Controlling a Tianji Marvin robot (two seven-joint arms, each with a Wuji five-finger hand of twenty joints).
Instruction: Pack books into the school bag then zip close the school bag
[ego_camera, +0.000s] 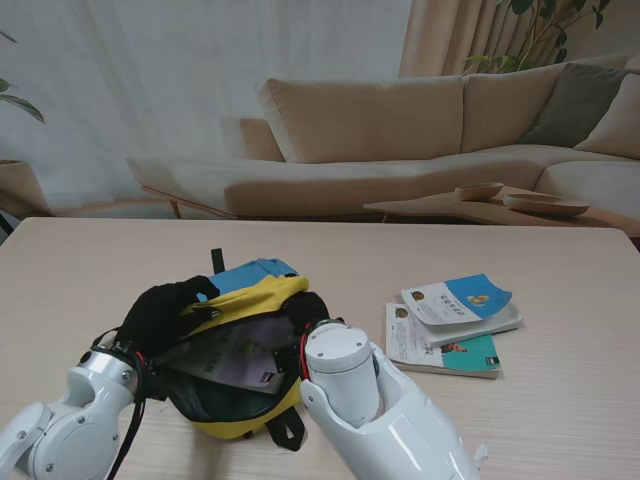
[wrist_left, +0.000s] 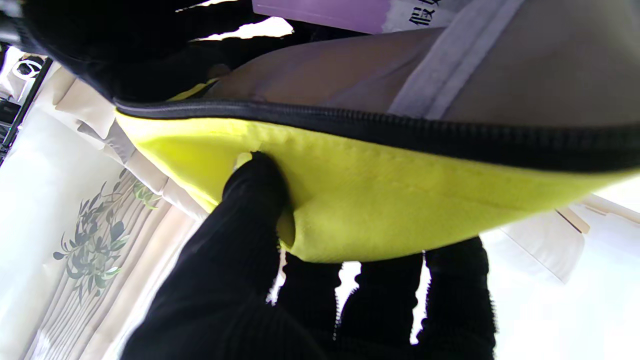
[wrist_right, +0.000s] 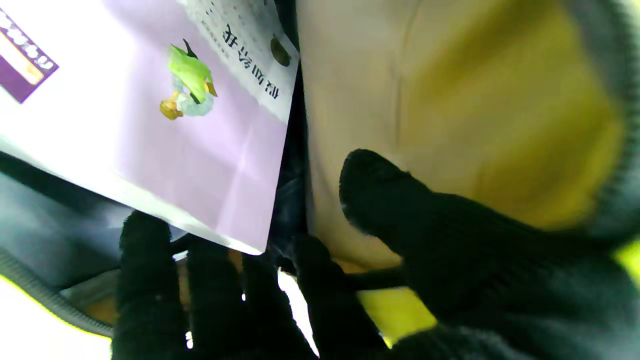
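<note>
The left hand pinches the yellow flap of the school bag, thumb pressed against fabric beside the zipper. The bag lies open near me, a purple book inside. The right hand reaches into the opening, gripping nothing (fingers apart). Two books lie stacked to the right.

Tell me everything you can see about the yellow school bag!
The school bag is yellow cloth with a blue panel, black straps and a black zipper. It lies on the table, unzipped, its mouth wide open. The left hand pinches its yellow flap, the right hand reaches inside, where a purple book sits.
</note>
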